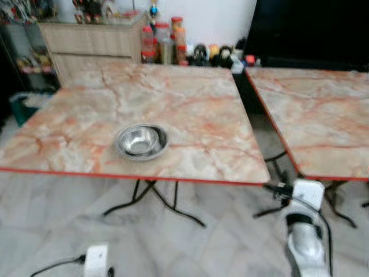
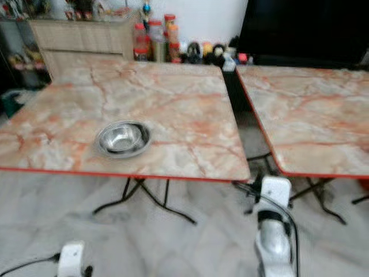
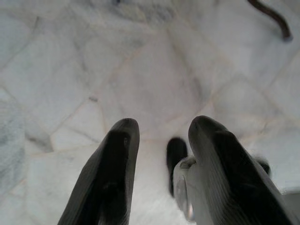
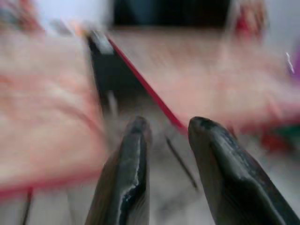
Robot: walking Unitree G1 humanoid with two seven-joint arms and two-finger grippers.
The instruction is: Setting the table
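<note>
Bowl (image 1: 141,141) sits near table (image 1: 190,104) front edge, ahead-left of right gripper (image 4: 166,140); left gripper (image 3: 159,140) hangs low. Both grippers open, empty.

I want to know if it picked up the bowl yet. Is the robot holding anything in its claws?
No, nothing. The left claw points at the floor and the right claw at the tables, both open. The bowl sits on the table.

Light: bright, even indoor
Head views: slightly soft
Right wrist view: heavy motion blur, tables perhaps smeared
Bowl (image 1: 140,141): mild glare
Left wrist view: fairly sharp
</note>
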